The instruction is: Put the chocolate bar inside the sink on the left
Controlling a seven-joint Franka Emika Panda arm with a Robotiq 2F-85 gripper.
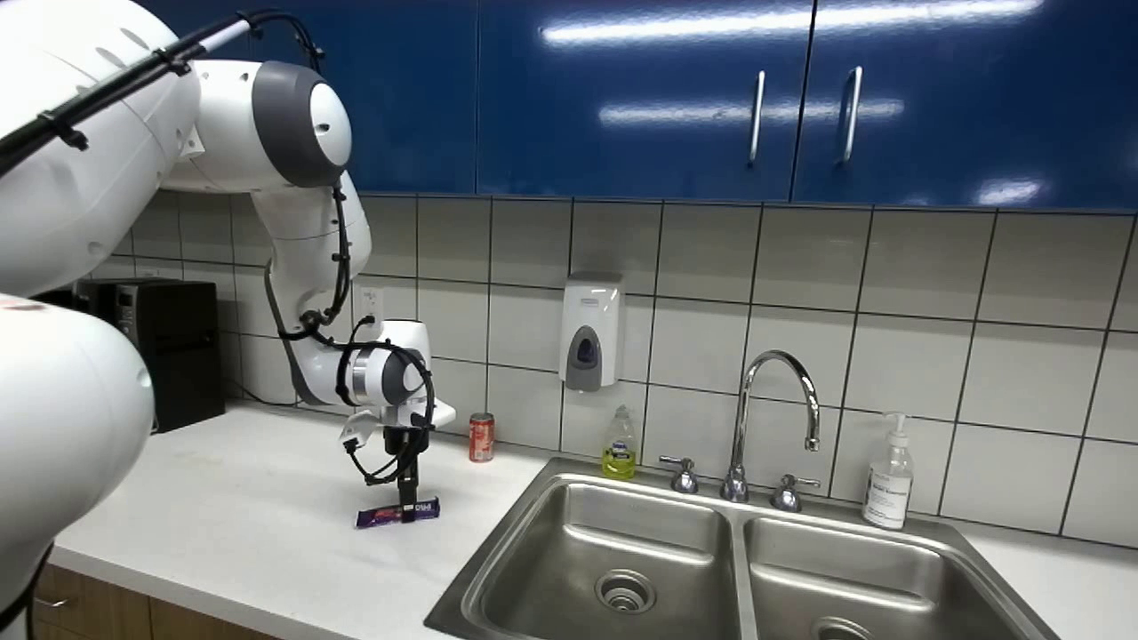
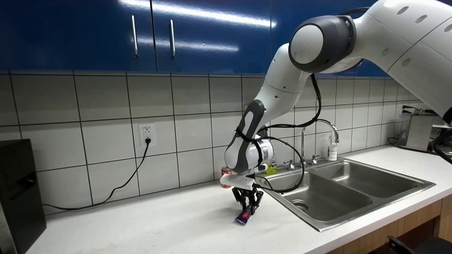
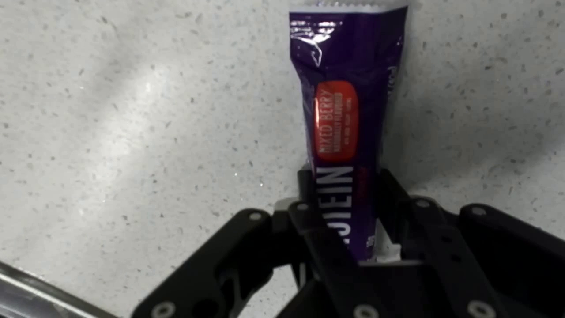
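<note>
Step in hand, as you can judge it: the grasp, at or just before the lift; carry and release are not yet done.

Room: blue cabinets (image 1: 622, 98) hang above the claw (image 3: 346, 181), toward the back; beneath them a pale tiled wall (image 1: 524, 320) stands behind it.

Surface: directly below the claw you have the speckled white counter (image 1: 222, 498), your white arm (image 2: 279, 91) arching over it. Right of the claw, as you face the wall, is the steel double sink (image 1: 487, 560); its nearer basin (image 1: 569, 587) you can take as the left one, the goal. Left of the claw, well apart: a black box-shaped unit (image 1: 178, 356). Behind and to the right: a faucet (image 1: 738, 453), a wall soap dispenser (image 1: 594, 333) and, nearest the claw, a red can (image 1: 481, 437).

Claw state: narrow, apparently bearing on both long sides of the purple protein bar (image 3: 346, 132). The bar sits low in it, longer end away from the sink; whether it touches the counter you cannot tell.

Next move, judged: lift clear of the sink's edge, swing right, stay short of the faucet, release over the nearer basin. The off-centre hold may let the long end droop.
</note>
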